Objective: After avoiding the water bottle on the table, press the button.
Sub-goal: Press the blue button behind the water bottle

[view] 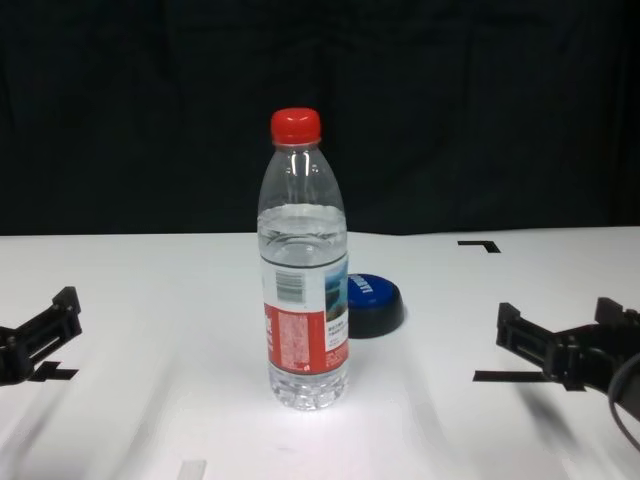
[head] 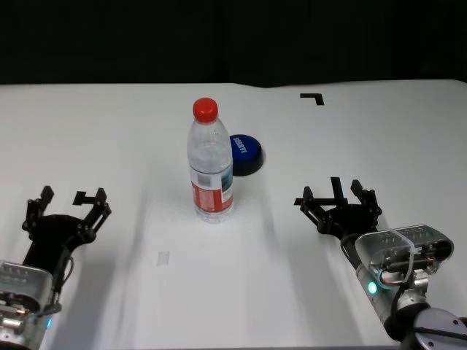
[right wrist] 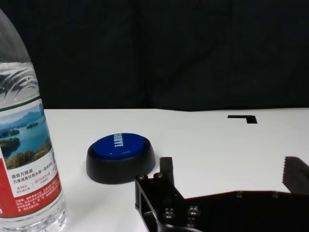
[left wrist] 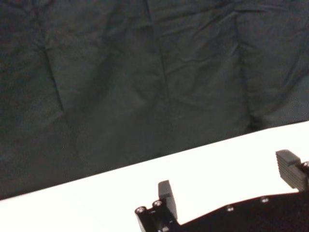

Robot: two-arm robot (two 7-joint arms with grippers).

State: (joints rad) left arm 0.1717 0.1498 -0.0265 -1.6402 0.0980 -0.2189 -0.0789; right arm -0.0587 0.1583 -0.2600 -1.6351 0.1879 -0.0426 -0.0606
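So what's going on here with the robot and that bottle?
Nothing is being handled yet. A water bottle stands upright on the white table, with the blue button just behind it, partly hidden. The right gripper and the left gripper both rest open near the table's front edge, apart from both things.

Upright red-capped water bottle [head: 211,162] mid-table [head: 109,131], blue dome button [head: 246,152] just behind, not touching.
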